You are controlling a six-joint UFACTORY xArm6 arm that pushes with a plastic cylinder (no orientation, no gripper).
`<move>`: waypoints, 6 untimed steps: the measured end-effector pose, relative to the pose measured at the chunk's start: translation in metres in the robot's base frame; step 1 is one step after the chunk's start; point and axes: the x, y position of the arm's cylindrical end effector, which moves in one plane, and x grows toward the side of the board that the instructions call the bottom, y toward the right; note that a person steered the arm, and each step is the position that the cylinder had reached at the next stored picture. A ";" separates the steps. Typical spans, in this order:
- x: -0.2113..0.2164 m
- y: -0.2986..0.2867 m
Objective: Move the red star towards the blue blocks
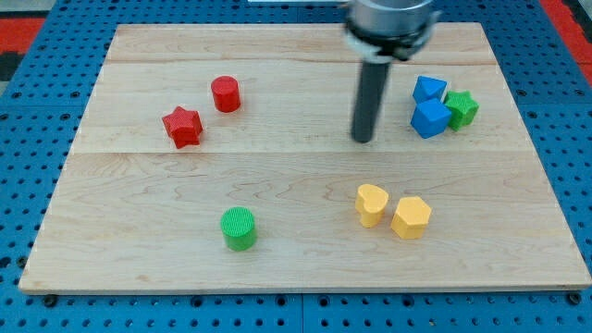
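The red star [182,127] lies on the wooden board [296,240] at the view's left. Two blue blocks sit at the view's right: a blue triangular block [428,89] and a blue cube [430,118] just below it, touching. My tip [363,140] is a dark rod's end resting on the board, left of the blue blocks and far to the right of the red star. It touches no block.
A red cylinder [226,94] stands just up-right of the red star. A green star [462,108] touches the blue cube's right side. A green cylinder [239,228] sits at lower left. A yellow heart [372,204] and a yellow hexagon [412,217] lie at lower right.
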 end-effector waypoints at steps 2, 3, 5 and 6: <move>0.034 -0.153; 0.048 -0.213; -0.025 -0.189; -0.046 -0.109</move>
